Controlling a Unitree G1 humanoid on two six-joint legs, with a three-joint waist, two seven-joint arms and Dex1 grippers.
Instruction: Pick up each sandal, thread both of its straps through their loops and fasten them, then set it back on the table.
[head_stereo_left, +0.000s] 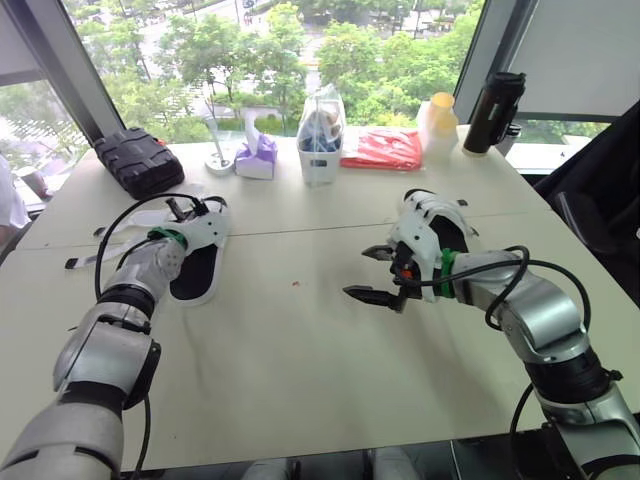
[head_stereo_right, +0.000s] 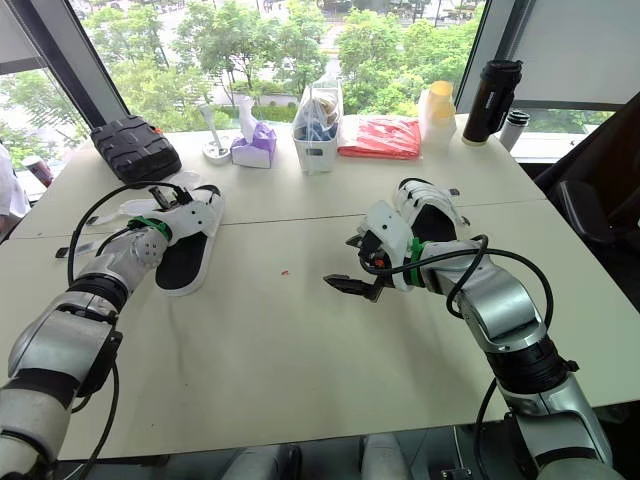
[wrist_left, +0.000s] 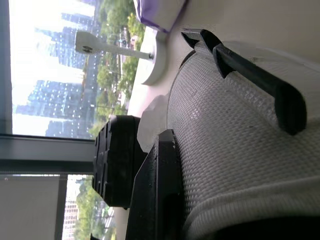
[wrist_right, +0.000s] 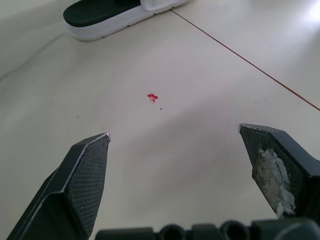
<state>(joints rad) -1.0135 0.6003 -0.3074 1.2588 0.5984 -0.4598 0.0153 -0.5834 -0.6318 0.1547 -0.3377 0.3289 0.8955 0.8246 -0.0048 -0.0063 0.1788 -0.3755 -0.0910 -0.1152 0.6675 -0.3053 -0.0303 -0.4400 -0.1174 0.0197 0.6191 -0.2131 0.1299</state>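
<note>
A white sandal with a black insole (head_stereo_left: 196, 268) lies on the left of the table (head_stereo_left: 300, 350). My left gripper (head_stereo_left: 186, 212) is at its toe end. In the left wrist view its black fingers (wrist_left: 252, 77) sit on either side of the sandal's white woven strap (wrist_left: 225, 150), shut on it. The second white sandal (head_stereo_left: 432, 228) lies right of centre, just behind my right wrist. My right gripper (head_stereo_left: 358, 272) hovers low over bare table in front of it, open and holding nothing. The right wrist view shows its fingertips (wrist_right: 87, 167) wide apart, and the left sandal (wrist_right: 112, 17) beyond them.
Along the far edge stand a black case (head_stereo_left: 138, 160), a white stand (head_stereo_left: 218, 152), a purple tissue pack (head_stereo_left: 257, 157), a white caddy (head_stereo_left: 320, 140), a red packet (head_stereo_left: 383, 148), a yellow cup (head_stereo_left: 440, 115) and a black bottle (head_stereo_left: 493, 110). A red speck (head_stereo_left: 295, 284) marks mid-table.
</note>
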